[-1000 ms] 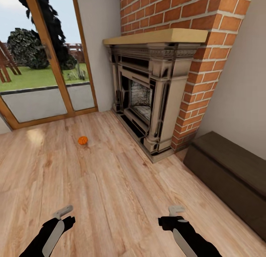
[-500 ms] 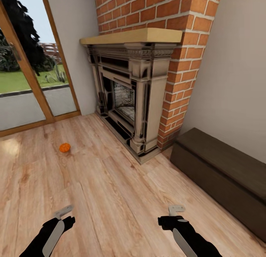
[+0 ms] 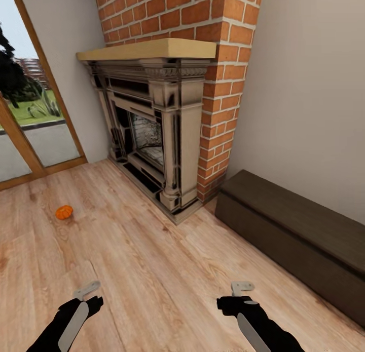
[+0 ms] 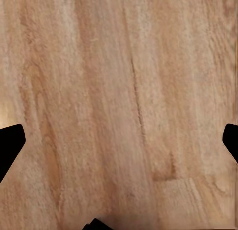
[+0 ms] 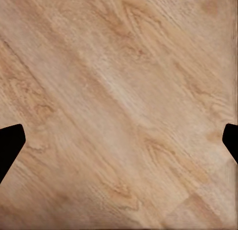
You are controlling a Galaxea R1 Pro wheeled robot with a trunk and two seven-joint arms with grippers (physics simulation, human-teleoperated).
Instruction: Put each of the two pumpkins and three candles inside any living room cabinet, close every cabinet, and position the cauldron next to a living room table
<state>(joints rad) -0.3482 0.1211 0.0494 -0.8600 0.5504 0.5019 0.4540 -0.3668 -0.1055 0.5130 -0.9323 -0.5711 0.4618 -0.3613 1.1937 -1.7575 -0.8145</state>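
We see one pumpkin on the wood floor, near the glass door and well apart from the cabinet against the right wall. Both grippers — left gripper, right gripper — spread wide, holding nothing.

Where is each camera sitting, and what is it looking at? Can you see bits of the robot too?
Head view: on the robot's head, looking forward and down at the fireplace, pumpkin, cabinet and floor; both arms show, with the left gripper and right gripper.
Left wrist view: near the left gripper, facing the floor; dark fingertips at the edges.
Right wrist view: near the right gripper, facing the floor; dark fingertips at the edges.
Shared: all three see the wood floor.
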